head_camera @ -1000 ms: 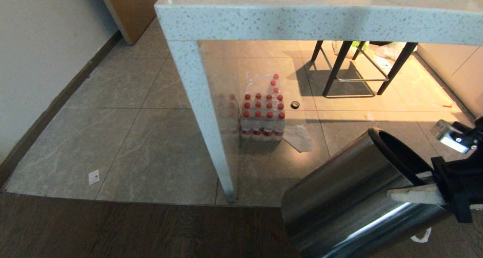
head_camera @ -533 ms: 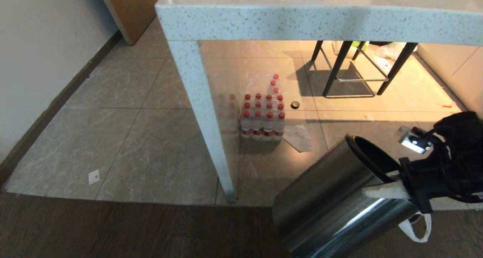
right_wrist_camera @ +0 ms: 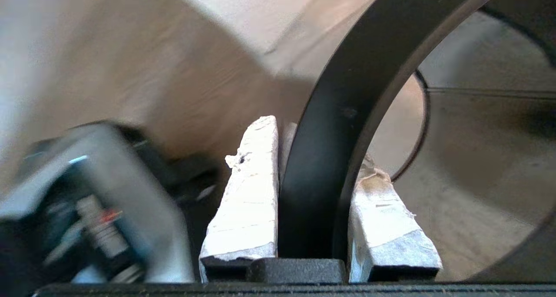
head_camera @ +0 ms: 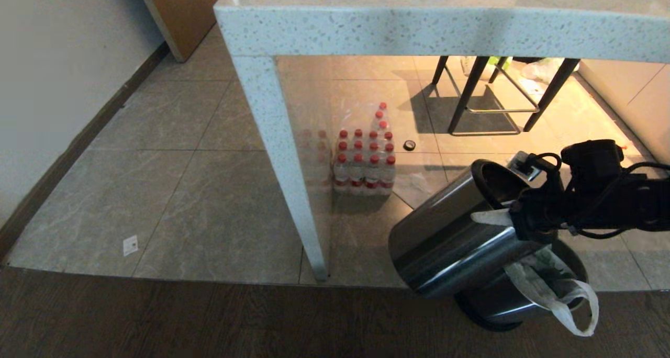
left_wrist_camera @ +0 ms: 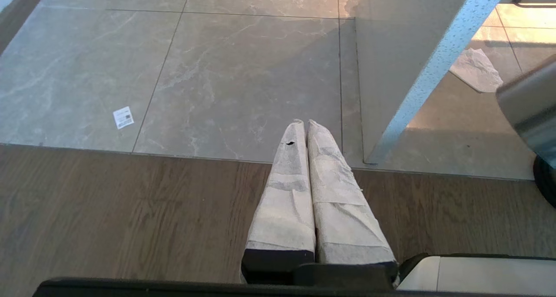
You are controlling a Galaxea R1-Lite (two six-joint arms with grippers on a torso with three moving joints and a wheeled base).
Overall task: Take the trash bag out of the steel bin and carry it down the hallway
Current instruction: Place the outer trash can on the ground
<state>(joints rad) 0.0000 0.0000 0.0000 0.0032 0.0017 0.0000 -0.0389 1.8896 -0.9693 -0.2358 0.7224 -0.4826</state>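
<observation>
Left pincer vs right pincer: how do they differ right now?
1. The left pincer is shut on nothing, while the right pincer clamps the black rim of the steel bin, one finger on each side.
2. The left pincer hangs free over the wood floor; the right pincer holds the steel bin tilted.
Shared: both have white-wrapped fingers.

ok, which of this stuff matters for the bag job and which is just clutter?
Job: brushed-steel cylindrical bin, black rim clamped by right end effector; thin white plastic trash bag.
Clutter: shrink-wrapped pack of red-capped bottles; speckled stone table; black-legged stool; crumpled paper sheet on floor.
</observation>
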